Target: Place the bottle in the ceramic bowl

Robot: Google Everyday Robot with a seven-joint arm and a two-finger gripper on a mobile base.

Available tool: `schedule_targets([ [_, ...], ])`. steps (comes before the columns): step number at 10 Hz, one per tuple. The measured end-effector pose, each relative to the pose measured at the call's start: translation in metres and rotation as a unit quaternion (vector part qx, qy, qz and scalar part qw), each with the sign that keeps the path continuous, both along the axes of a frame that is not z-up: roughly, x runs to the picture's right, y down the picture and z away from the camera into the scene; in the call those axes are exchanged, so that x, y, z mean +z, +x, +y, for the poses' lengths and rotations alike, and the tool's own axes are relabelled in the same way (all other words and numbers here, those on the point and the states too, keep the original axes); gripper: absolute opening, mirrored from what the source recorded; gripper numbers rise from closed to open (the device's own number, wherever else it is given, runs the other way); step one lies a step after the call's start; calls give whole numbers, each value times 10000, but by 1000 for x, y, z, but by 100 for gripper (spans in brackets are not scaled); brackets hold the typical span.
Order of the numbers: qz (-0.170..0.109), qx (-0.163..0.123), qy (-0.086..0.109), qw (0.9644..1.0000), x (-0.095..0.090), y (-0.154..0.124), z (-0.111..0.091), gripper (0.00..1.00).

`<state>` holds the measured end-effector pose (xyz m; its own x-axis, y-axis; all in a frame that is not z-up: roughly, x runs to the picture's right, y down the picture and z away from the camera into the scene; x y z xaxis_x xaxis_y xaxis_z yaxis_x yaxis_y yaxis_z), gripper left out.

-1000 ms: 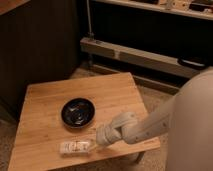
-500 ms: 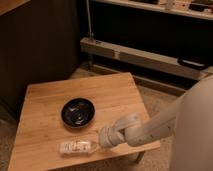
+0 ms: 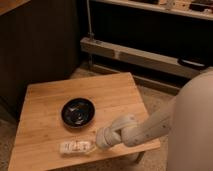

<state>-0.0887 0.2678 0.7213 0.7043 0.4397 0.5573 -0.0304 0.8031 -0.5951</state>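
1. There is only the one camera view. It looks down from above on a small wooden table (image 3: 45, 100) that stands on a speckled floor (image 3: 156, 101).
2. The ceramic bowl (image 3: 78, 111) is black and glossy. It stands upright near the middle of the table, a little toward the front, and nothing lies inside it.
3. The bottle (image 3: 75, 147) lies on its side on the table, close to the front edge. It is in front of the bowl and apart from it, with bare wood between the two.
4. The bottle's long side runs about parallel to the front edge of the table.
5. The white arm (image 3: 145, 131) comes in from the right, from the big white body of the robot (image 3: 192, 130), and reaches low over the front right part of the table.
6. The gripper (image 3: 97, 142) is at the right end of the bottle, just above the wood. Its jaws stand apart and are not clamped on anything. Whether it touches the bottle, I cannot tell.
7. Behind the table there is a dark wall with a long grey rail (image 3: 140, 55) low along it.
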Motion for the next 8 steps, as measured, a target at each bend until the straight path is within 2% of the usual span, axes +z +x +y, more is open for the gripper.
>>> schedule_targets([
  [8,-62,-139,-94,9998,15,-12,13,65],
])
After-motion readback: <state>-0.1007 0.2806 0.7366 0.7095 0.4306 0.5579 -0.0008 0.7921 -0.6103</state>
